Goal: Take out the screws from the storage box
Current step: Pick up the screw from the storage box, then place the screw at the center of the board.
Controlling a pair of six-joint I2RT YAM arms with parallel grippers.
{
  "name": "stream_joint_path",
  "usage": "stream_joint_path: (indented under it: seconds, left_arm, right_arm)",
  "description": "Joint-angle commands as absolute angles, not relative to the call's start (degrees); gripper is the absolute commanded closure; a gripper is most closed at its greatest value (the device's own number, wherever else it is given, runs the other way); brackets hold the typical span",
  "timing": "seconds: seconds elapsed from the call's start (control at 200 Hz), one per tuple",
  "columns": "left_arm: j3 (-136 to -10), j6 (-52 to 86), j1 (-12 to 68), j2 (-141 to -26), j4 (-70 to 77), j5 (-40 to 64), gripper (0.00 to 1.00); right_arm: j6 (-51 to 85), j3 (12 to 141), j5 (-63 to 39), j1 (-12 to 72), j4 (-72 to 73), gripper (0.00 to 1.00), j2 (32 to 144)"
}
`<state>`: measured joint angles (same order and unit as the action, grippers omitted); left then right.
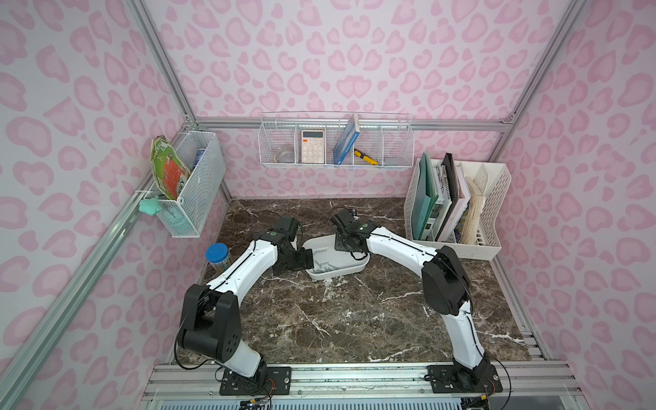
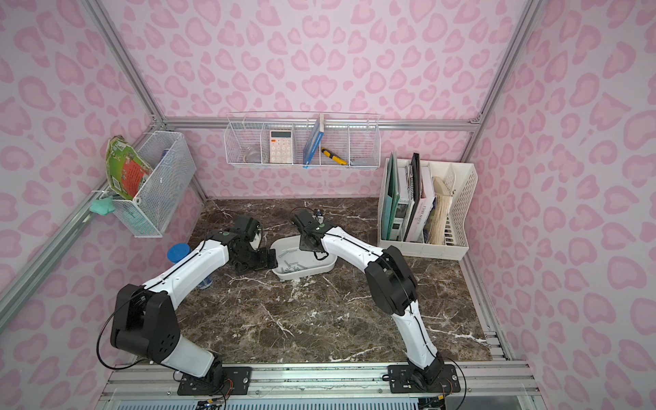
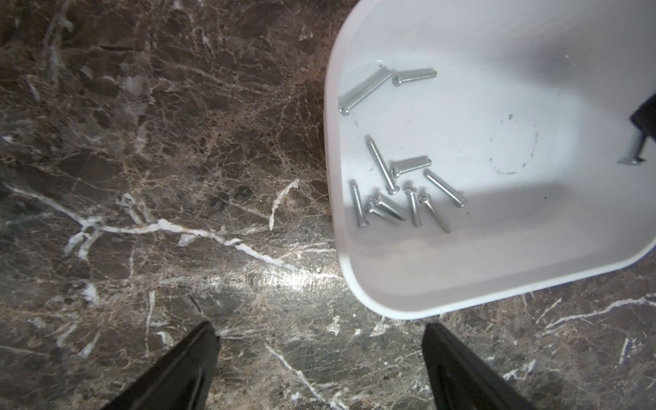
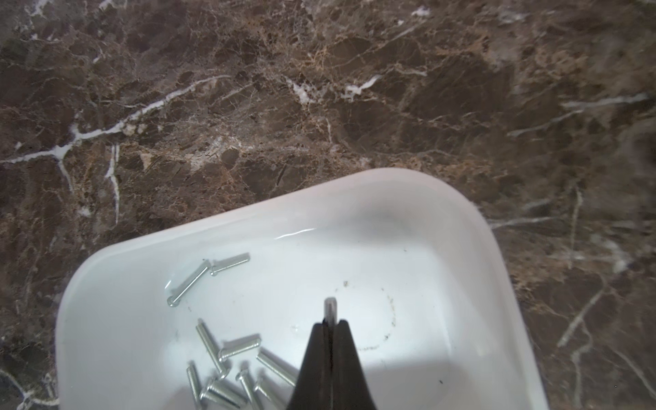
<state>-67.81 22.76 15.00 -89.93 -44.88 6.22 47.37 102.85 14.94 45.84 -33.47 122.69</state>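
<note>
while the right pincer (image 4: 332,324) is clamped tight on one screw (image 4: 330,309), the left pincer (image 3: 319,330) stands with its jaws spread wide and nothing between its fingers (image 3: 184,365). the screw pokes out a little past the black tips. in the left wrist view the same screw (image 3: 635,156) hangs head down over a bare part of the box floor (whether the head touches the floor i cannot tell).

the box (image 1: 337,275) sits flat on the tabletop (image 1: 337,319), between the two arms and toward the back. in both top views the right arm bends over it from above. the left pincer (image 1: 306,258) is just beside the box's left end, outside the wall and low over the tabletop.

the other screws (image 3: 401,198) lie loose inside the box (image 3: 461,291), at the end nearer the left arm. two lie apart from the rest, a long one and a short one meeting end to end close to the wall. the others make a jumbled cluster nearer the front wall, several of them touching or crossing. in a top view the screws (image 2: 293,266) show only as thin grey slivers.

a jar (image 1: 217,253) with a blue lid stands at the left edge of the tabletop, partly hidden by the left arm. a rack (image 1: 493,213) with books and folders fills the back right corner. a wire basket (image 1: 397,142) on the back wall holds a calculator (image 1: 313,146).
</note>
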Motion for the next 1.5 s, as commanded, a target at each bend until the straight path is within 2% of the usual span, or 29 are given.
stream_joint_path:
  seconds: [0.0, 0.545, 1.195, 1.495]
  left_arm:
    - [-68.4, 22.4, 15.4, -90.5, -45.9, 6.9, 0.06]
    - [-69.3, 21.7, 15.7, -92.6, -47.3, 7.4, 0.05]
    - [-69.5, 21.5, 15.8, -94.4, -47.4, 8.7, 0.05]
    - [-69.8, 21.8, 15.7, -95.2, -47.9, 8.1, 0.05]
  right_arm:
    - [47.3, 99.5, 16.6, 45.5, -31.8, 1.00, 119.4]
    - [48.7, 71.0, 18.4, 41.0, -25.2, 1.00, 99.9]
    - [39.7, 55.4, 13.9, 35.7, -14.1, 1.00, 98.1]
    - [38.3, 54.6, 12.2, 34.7, -12.2, 0.99, 100.6]
